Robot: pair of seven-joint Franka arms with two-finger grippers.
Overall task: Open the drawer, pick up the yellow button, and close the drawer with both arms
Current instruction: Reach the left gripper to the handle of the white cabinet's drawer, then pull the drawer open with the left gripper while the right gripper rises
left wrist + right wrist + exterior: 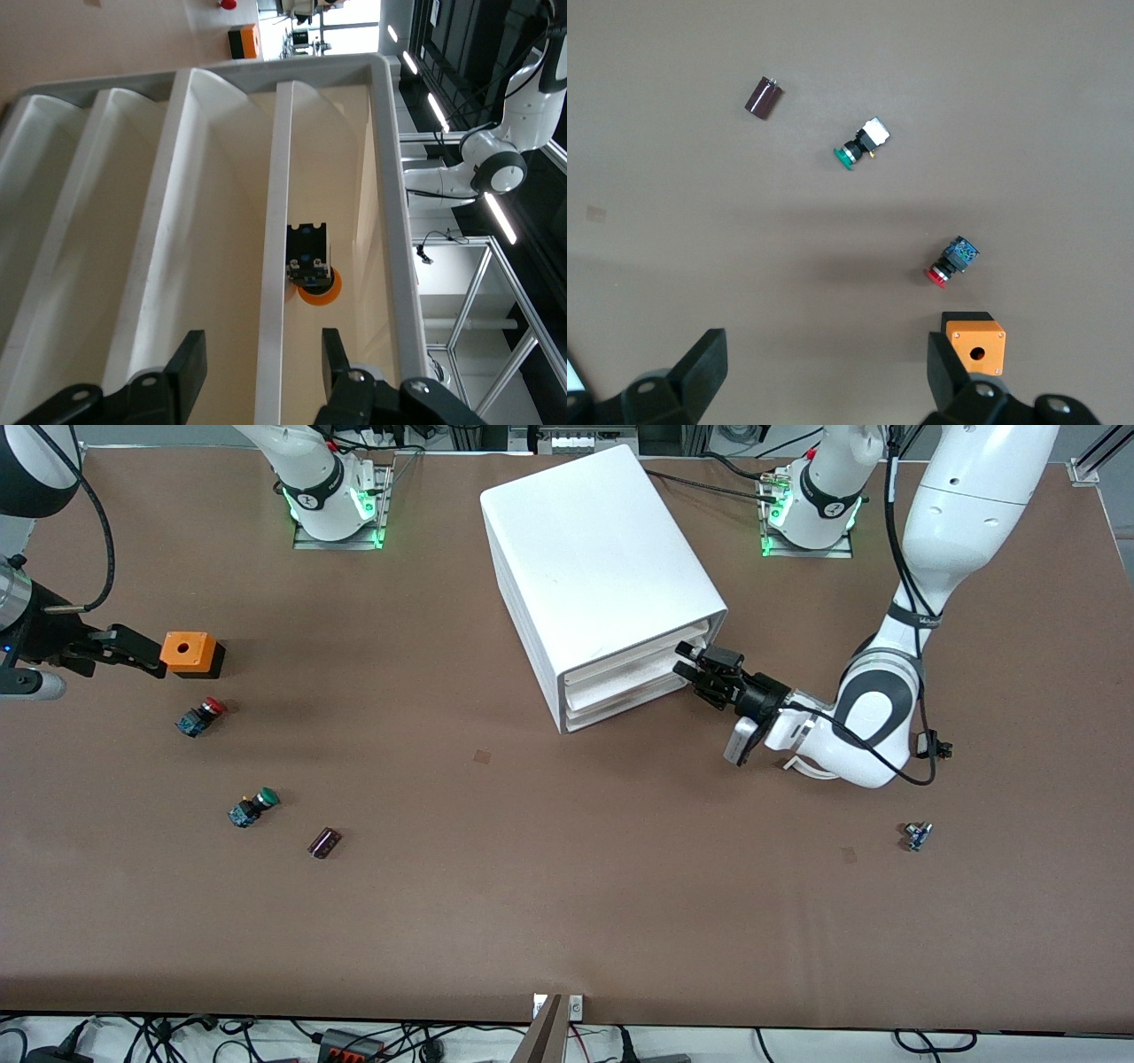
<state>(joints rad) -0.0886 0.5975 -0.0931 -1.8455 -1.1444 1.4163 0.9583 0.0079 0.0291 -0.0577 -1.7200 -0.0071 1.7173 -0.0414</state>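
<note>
left gripper (684,659) sits at the top drawer (275,177) front of the white cabinet (594,558), at the corner toward the left arm's end; fingers (188,359) parted either side of the drawer's front lip, not yet pinching it. in the left wrist view the button (312,266) shows through the translucent tray, orange cap and dark body, lying on its side w/ long axis along the fingers' reach, straight ahead of the gripper, inside the drawer. left arm is far nearer. right gripper (120,648) waits w/ fingers wide apart, holding nothing, over the brown table (567,886) just beside the orange box (190,654); red button (200,716), green button (252,807) lie nearby. table ahead of the drawer front looks bare, so prob. room to pull.
</note>
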